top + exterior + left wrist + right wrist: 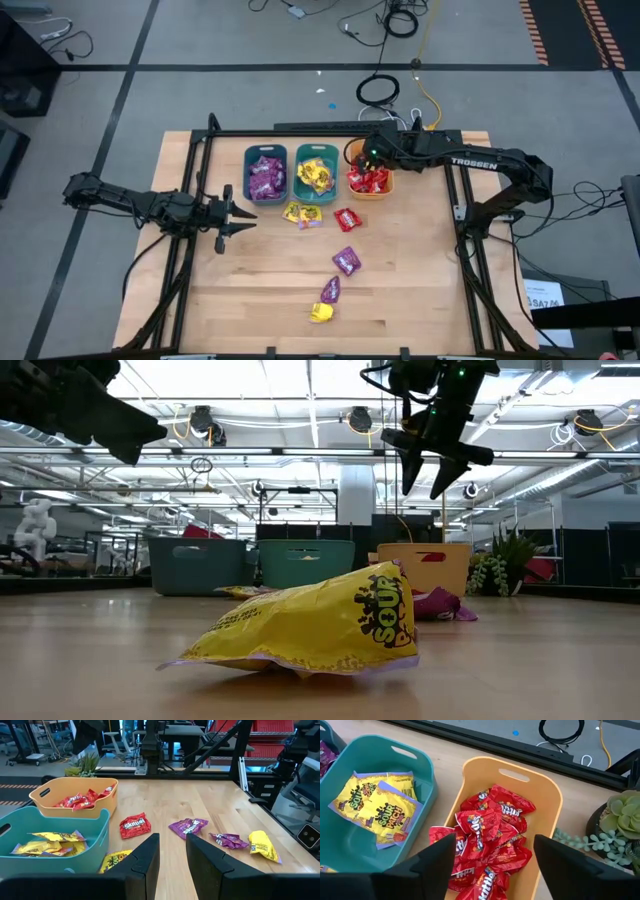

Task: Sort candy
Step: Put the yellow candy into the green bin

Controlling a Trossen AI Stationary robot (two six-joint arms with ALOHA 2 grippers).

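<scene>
On the table, scattered candy (346, 260) seemingly lies crosswise; both arms' fingers (437, 855) spread.

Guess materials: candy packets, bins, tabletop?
Candy packets: thin glossy film, likely plastic; crinkled, with highlights. Orange bin and teal bin: smooth matte moulded plastic, rounded rims, cut-out handles. Tabletop: pale wood, grain and plank seams visible, light sheen.
</scene>
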